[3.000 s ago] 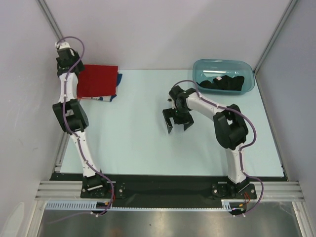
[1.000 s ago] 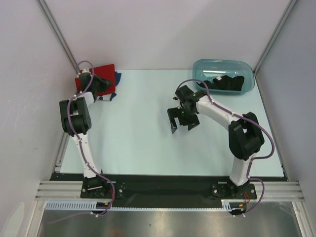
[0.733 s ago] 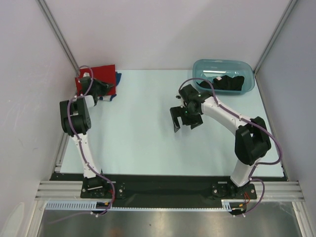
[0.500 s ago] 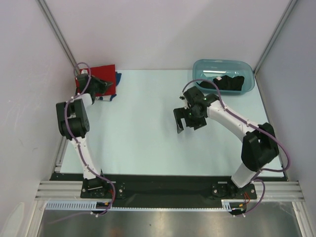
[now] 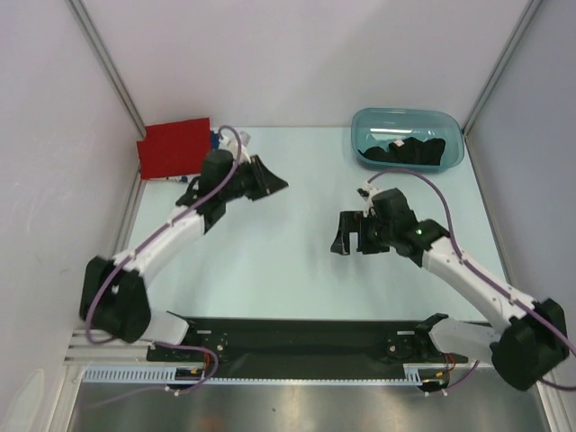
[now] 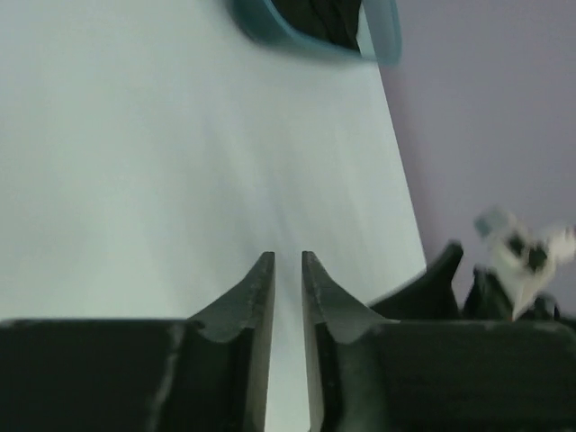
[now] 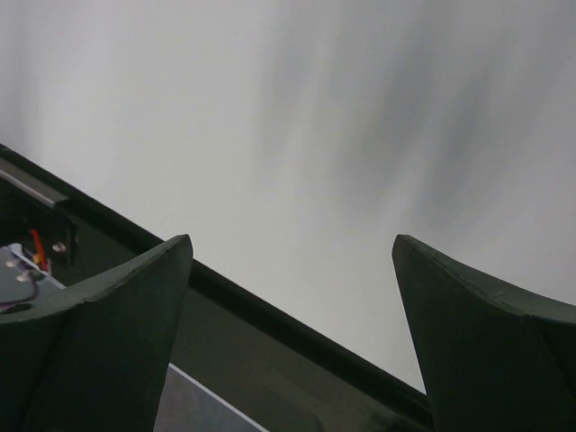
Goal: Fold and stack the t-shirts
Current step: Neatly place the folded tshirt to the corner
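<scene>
A folded red t-shirt (image 5: pixel 174 148) lies in the far left corner, with a bit of the blue t-shirt (image 5: pixel 214 138) showing from under its right edge. The black t-shirt (image 5: pixel 405 151) lies crumpled in the teal tub (image 5: pixel 409 116). My left gripper (image 5: pixel 277 184) hangs over the table to the right of the red shirt, apart from it. Its jaws stand a narrow gap apart with nothing between them (image 6: pixel 287 261). My right gripper (image 5: pixel 353 236) is wide open and empty over mid-table (image 7: pixel 292 261).
The left wrist view shows the teal tub (image 6: pixel 382 40) far ahead and part of the right arm (image 6: pixel 522 256) at the right. The black base rail (image 7: pixel 270 319) along the table's near edge crosses the right wrist view. Grey walls close in the table.
My left arm has swung off the red t-shirt toward mid-table and its jaws have closed to a narrow gap. The red shirt now lies uncovered. My right arm has risen higher over mid-table.
</scene>
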Available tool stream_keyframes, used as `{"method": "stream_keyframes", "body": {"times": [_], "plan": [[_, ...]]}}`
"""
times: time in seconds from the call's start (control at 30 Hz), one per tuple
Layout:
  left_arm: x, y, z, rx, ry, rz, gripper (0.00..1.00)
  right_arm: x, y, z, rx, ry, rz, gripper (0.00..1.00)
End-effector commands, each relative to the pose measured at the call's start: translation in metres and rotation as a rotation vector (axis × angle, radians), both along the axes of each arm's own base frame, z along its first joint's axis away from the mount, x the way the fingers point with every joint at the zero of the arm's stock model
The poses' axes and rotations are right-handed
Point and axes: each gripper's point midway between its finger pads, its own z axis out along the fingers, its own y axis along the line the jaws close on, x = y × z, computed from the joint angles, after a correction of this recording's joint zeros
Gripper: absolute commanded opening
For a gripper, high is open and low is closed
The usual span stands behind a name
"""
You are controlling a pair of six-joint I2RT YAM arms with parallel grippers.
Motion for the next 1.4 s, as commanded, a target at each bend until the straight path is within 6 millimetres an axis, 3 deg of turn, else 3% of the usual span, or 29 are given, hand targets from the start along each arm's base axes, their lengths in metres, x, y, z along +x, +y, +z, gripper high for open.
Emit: {"method": "stream_keyframes", "body": {"times": [0.0, 0.07, 0.1, 0.13, 0.17, 0.2, 0.23, 0.33, 0.37, 0.47, 0.5, 0.63, 0.67, 0.73, 0.8, 0.93, 0.97, 1.17, 1.37], "plan": [[-0.053, 0.011, 0.003, 0.094, -0.041, 0.009, 0.27, 0.006, 0.013, 0.030, 0.226, -0.091, -0.081, 1.00], [-0.079, 0.005, 0.001, 0.069, -0.032, -0.011, 0.34, -0.003, 0.008, 0.029, 0.298, -0.132, -0.116, 1.00], [-0.097, 0.008, -0.020, 0.066, 0.009, -0.026, 0.36, -0.004, 0.010, 0.032, 0.351, -0.148, -0.129, 1.00], [-0.113, 0.006, -0.007, 0.012, -0.028, -0.038, 0.36, -0.014, 0.004, 0.023, 0.369, -0.152, -0.143, 1.00], [-0.130, 0.012, -0.031, 0.016, 0.012, -0.040, 0.38, -0.016, 0.001, 0.016, 0.375, -0.156, -0.158, 1.00], [-0.140, 0.013, -0.036, 0.005, 0.013, -0.042, 0.40, -0.018, 0.001, 0.014, 0.401, -0.173, -0.161, 1.00], [-0.160, 0.016, -0.042, -0.027, 0.006, -0.055, 0.43, -0.029, -0.004, -0.005, 0.414, -0.141, -0.185, 1.00], [-0.189, 0.020, -0.056, -0.079, 0.031, -0.079, 0.45, -0.042, -0.002, -0.024, 0.504, -0.089, -0.212, 1.00], [-0.200, 0.026, -0.068, -0.095, 0.035, -0.080, 0.46, -0.054, -0.003, -0.042, 0.530, -0.054, -0.207, 1.00], [-0.218, 0.036, -0.082, -0.166, 0.030, -0.058, 0.48, -0.062, 0.000, -0.043, 0.665, -0.060, -0.222, 0.99], [-0.221, 0.037, -0.084, -0.205, 0.041, -0.044, 0.49, -0.065, -0.003, -0.057, 0.668, -0.046, -0.246, 1.00], [-0.237, 0.044, -0.100, -0.326, 0.055, -0.028, 0.51, -0.069, -0.015, -0.079, 0.688, -0.004, -0.361, 1.00], [-0.242, 0.043, -0.117, -0.334, 0.089, -0.041, 0.51, -0.066, -0.019, -0.081, 0.688, 0.004, -0.400, 1.00], [-0.249, 0.043, -0.113, -0.391, 0.074, -0.057, 0.51, -0.069, -0.021, -0.082, 0.672, -0.018, -0.393, 1.00], [-0.259, 0.038, -0.126, -0.325, 0.100, -0.127, 0.51, -0.071, -0.029, -0.097, 0.610, -0.007, -0.426, 1.00], [-0.262, 0.033, -0.116, -0.376, 0.041, -0.178, 0.50, -0.071, -0.042, -0.110, 0.559, -0.010, -0.496, 1.00], [-0.261, 0.031, -0.128, -0.392, 0.057, -0.180, 0.50, -0.071, -0.046, -0.115, 0.534, -0.008, -0.516, 1.00], [-0.259, 0.032, -0.136, -0.376, 0.066, -0.168, 0.54, -0.069, -0.045, -0.115, 0.509, -0.052, -0.482, 1.00], [-0.270, 0.032, -0.154, -0.330, 0.140, -0.195, 0.53, -0.075, -0.036, -0.109, 0.521, -0.069, -0.404, 1.00]]}}
